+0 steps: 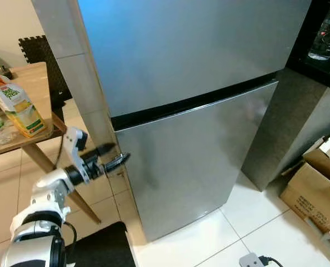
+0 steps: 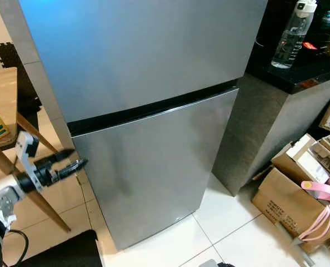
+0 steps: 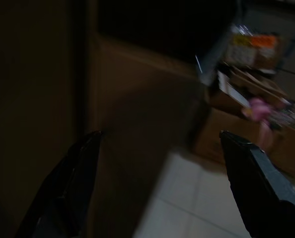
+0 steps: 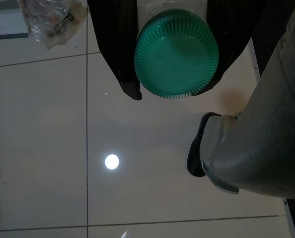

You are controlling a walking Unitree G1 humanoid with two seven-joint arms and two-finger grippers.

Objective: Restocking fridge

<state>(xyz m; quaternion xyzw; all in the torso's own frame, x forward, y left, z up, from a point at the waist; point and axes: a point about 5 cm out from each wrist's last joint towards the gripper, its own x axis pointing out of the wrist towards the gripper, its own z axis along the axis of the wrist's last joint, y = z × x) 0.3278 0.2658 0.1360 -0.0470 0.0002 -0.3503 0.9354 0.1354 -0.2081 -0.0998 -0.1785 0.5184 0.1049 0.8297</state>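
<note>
**Opening the fridge door**

Left hand [image 1: 110, 156], fingers spread, sits at the lower door's edge on the closed fridge [image 1: 198, 150]. Hook it firmly, then pull steadily. Right hand [image 4: 175, 74] pinches a green-capped bottle [image 4: 177, 53] above the floor.

I see a silver-grey fridge [image 1: 198, 111] with a black band between its doors. The left gripper [image 1: 112, 157] has black fingers. The carton [image 1: 19, 108] on the brown wooden table [image 1: 34, 83] is yellow and green. The right gripper [image 4: 172, 54] holds a bottle with a green ribbed cap [image 4: 176, 54]. The floor [image 4: 63, 148] tiles are pale cream.
</note>
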